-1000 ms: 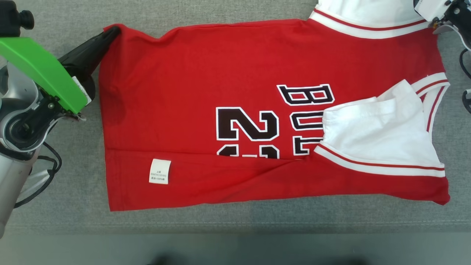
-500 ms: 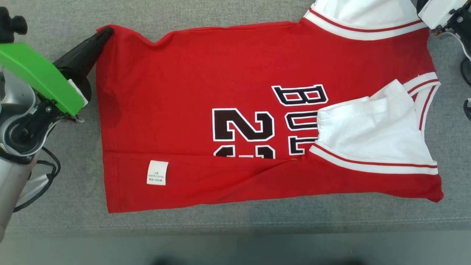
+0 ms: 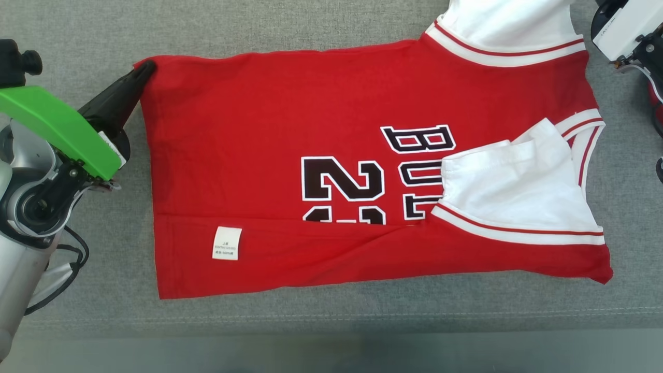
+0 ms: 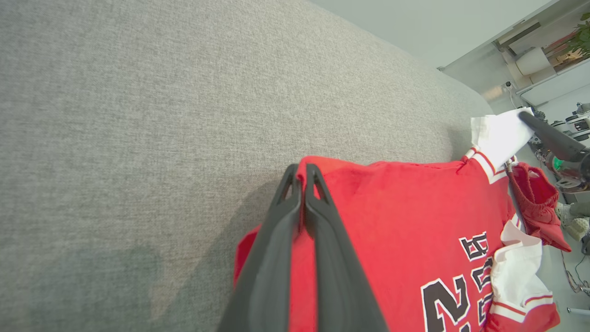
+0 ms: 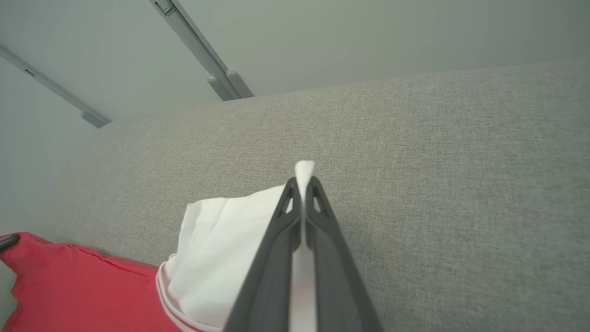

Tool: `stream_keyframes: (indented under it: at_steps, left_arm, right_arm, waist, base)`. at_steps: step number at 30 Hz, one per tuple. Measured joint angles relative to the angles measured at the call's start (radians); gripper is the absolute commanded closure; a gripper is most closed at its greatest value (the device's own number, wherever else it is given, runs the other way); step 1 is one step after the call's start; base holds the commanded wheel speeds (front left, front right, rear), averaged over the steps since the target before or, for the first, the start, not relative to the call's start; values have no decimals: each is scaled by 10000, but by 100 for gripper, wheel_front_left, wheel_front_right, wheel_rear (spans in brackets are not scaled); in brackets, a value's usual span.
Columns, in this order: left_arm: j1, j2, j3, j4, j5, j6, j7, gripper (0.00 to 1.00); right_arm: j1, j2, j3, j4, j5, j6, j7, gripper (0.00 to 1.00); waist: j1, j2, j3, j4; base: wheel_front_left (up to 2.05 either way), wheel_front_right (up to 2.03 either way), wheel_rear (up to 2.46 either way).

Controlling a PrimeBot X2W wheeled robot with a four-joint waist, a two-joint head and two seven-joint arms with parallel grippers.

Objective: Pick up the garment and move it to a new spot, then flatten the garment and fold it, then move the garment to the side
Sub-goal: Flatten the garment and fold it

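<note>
The jersey [image 3: 269, 134] is lying flat on the cushion [image 3: 311, 20], near its front edge, with bare fabric showing at the left and far edges. On the left gripper [image 4: 303, 173] the jaws are clamping the far-left red corner. On the right gripper [image 5: 303, 182] the jaws are pinching the white sleeve [image 5: 221, 244]. The print [image 3: 342, 178] is showing "BU" and "2"; the tag [image 3: 227, 242] is too small to read.

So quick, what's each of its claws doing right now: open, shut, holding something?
Left gripper: closed, pinching a red corner of the jersey.
Right gripper: closed, pinching the jersey's white sleeve.
</note>
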Motion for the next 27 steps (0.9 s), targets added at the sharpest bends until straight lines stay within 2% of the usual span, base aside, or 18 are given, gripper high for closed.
stream_keyframes:
  at_steps: [27]
  left_arm:
    - [777,35,-119,140,-121,0,-539,100]
  right_arm:
    - [1132,-86,13,-669,470,2,-144,100]
  waist:
    - [0,0,-877,-171]
  base:
    - [0,0,0]
